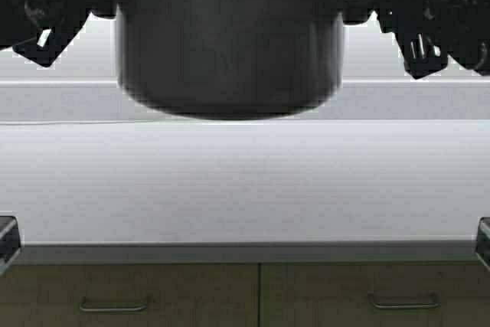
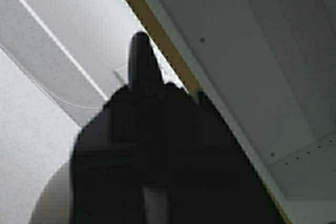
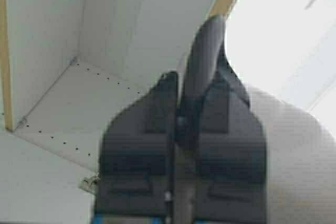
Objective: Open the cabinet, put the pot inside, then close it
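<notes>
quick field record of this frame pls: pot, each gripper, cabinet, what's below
pot: pot lifted clear of the countertop, held level by its two side handles
left gripper: left gripper shut on the pot's left handle
right gripper: right gripper shut on the pot's right handle
cabinet: cabinet open, pale interior visible in both wrist views; pot not yet inside
below: drawers with horizontal handles under the countertop

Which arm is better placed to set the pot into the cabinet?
Neither alone. The left pincer and right pincer each clamp a side handle, holding the pot raised over the countertop. The cabinet stands open, so both should carry it in together.
</notes>
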{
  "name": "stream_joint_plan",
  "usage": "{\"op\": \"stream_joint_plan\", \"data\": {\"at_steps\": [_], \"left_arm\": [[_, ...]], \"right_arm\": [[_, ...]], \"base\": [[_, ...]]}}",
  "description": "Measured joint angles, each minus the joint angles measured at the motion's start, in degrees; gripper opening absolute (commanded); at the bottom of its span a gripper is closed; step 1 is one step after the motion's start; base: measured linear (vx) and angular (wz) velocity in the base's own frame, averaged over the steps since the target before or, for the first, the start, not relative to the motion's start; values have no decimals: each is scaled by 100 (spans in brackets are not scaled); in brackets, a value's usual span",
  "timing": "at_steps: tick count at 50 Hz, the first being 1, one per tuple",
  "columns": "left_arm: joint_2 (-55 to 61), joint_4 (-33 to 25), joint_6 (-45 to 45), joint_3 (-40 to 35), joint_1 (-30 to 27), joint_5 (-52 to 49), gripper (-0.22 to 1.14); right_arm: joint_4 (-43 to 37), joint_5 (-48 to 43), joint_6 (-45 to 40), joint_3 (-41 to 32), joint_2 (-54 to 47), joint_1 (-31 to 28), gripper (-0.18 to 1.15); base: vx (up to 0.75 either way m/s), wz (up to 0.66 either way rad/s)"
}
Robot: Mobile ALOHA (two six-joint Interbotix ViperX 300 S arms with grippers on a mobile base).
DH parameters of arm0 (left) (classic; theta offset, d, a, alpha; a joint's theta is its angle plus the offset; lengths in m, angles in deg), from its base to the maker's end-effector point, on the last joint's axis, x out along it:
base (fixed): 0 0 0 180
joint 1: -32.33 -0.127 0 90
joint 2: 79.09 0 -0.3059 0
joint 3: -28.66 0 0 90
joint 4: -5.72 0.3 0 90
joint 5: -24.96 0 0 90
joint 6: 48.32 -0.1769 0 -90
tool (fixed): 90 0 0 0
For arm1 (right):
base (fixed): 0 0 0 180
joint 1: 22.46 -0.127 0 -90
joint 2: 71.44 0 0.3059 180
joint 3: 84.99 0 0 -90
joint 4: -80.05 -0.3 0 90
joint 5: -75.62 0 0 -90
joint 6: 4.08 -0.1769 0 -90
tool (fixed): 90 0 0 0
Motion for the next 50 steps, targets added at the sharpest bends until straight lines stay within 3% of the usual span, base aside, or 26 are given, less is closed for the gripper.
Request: {"op": "stream_joint_plan", "data": {"at_steps": [21, 50], "left_arm": [[-844, -9, -984, -554, -9, -914, 2], [-791, -53, -1591, -1775, -185, -1608, 2]], "right_arm": [[-53, 1459, 237, -176, 1266, 0, 7], [-53, 2610, 589, -1327, 1652, 18, 7]], "base": [[0, 0], [1, -1]]}}
